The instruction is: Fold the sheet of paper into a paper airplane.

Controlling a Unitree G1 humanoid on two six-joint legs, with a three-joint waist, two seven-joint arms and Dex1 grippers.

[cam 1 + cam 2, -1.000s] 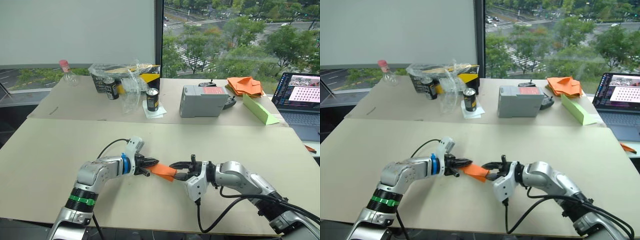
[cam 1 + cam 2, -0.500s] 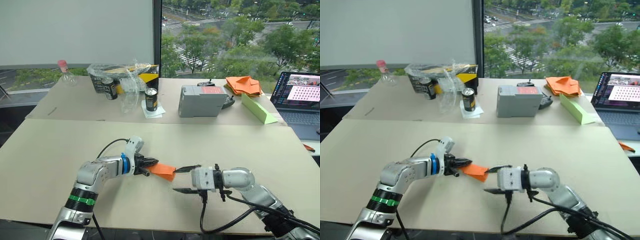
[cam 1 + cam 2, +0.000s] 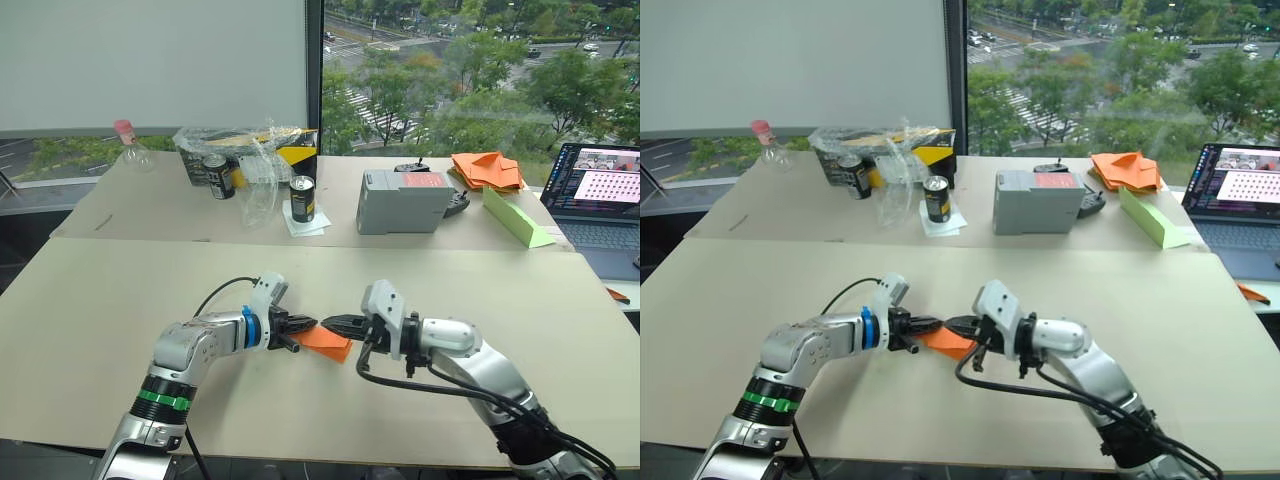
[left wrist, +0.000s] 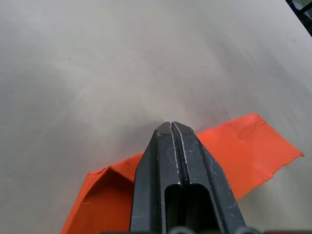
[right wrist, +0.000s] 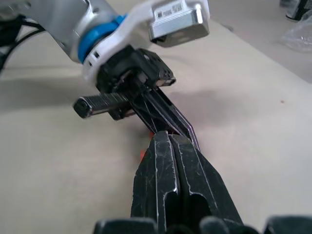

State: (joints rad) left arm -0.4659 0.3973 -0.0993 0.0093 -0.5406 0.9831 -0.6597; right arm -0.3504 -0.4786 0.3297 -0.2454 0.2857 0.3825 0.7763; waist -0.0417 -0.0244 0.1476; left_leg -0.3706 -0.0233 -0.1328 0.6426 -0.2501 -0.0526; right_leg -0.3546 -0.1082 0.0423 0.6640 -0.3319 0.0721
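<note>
The sheet of paper [image 3: 331,343] is a small folded bright-orange shape near the middle of the front table [image 3: 120,290]. My left gripper [image 3: 306,326] comes in from the left and is shut on its near end; in the left wrist view the orange paper [image 4: 243,146] spreads to both sides of the closed fingers [image 4: 192,161]. My right gripper [image 3: 330,322] comes in from the right, shut, its tips meeting the left gripper's tips over the paper's upper edge. The right wrist view has its closed fingers [image 5: 161,170] almost touching the left gripper's fingers [image 5: 161,105].
On the back table stand two cans [image 3: 304,198], a plastic bag [image 3: 250,150], a bottle [image 3: 130,137], a grey box [image 3: 404,200], a heap of orange paper pieces [image 3: 490,170] and a light-green paper wedge [image 3: 518,219]. A laptop [image 3: 598,195] sits at far right.
Half a second ago my right gripper stood open, drawn back right of the paper. It has swung back to the paper and shut. The left gripper and paper have stayed put.
</note>
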